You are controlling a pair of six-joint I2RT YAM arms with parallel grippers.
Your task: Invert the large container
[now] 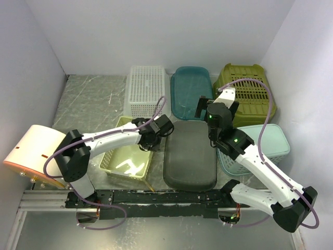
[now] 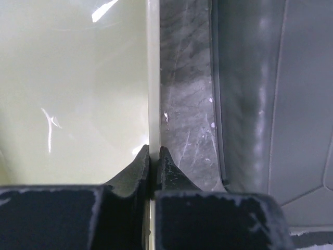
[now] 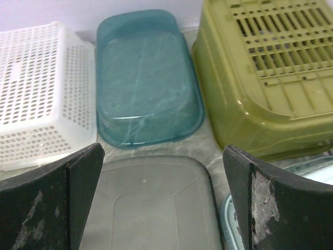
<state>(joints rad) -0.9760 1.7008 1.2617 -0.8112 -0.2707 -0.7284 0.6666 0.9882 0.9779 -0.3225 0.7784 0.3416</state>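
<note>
My left fingers (image 2: 136, 169) pinch just the thin rim (image 2: 152, 78) of the pale green container (image 1: 122, 159), lower left of centre on the desk (image 1: 88, 99), so flipping may slip it or hit the grey tub (image 1: 190, 153); right fingers (image 3: 83, 182) wide.

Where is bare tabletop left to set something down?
Far left, between the wall and the white basket. Only a narrow strip separates the yellow bin and grey bin. Centre and right are packed.
</note>
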